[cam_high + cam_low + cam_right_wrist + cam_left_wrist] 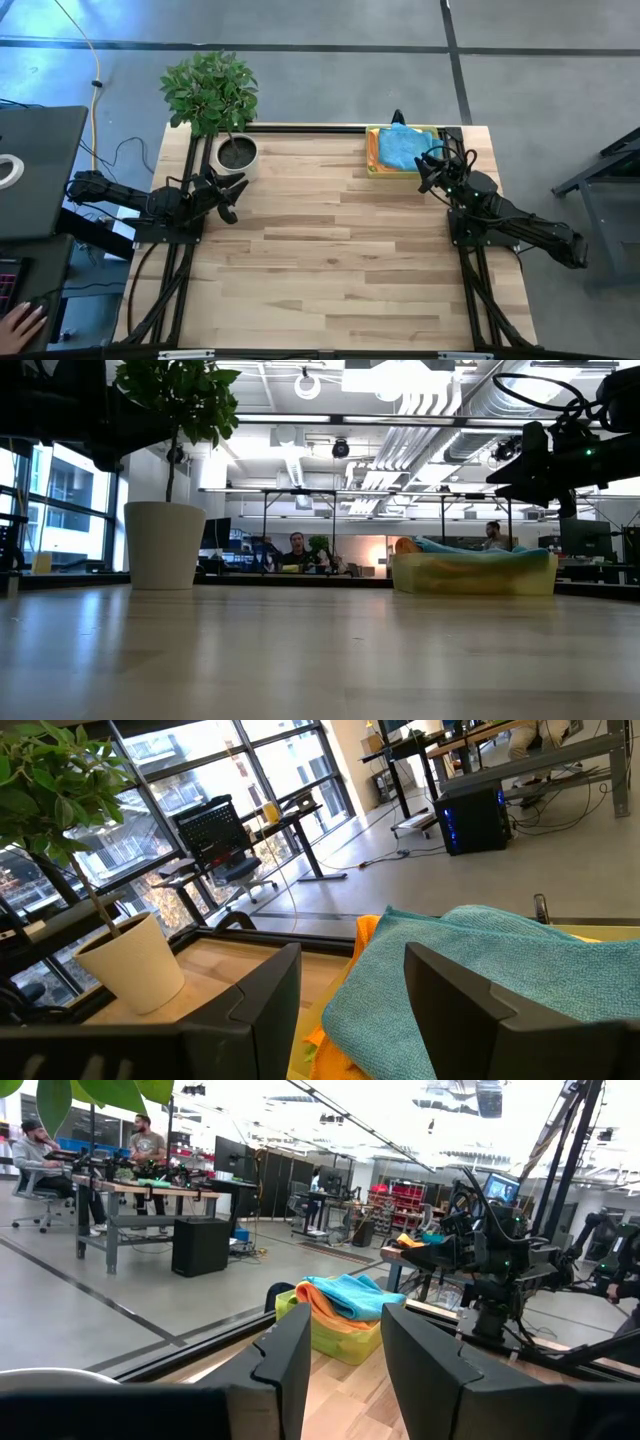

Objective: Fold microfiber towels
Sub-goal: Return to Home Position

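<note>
In the translucent yellow tray, the light blue fuzzy towel hides all but an edge of an orange towel; left gripper and right gripper both gape, empty.

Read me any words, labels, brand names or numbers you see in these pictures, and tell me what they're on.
None can be read.
The white plant pot, the yellow bin and the blue towel show no lettering.
The distant lit monitor is too small to read.

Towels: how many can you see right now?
2. The blue towel lies on top in the yellow bin at the table's far right corner; the orange towel peeks out beneath it. Others may be hidden underneath.
</note>
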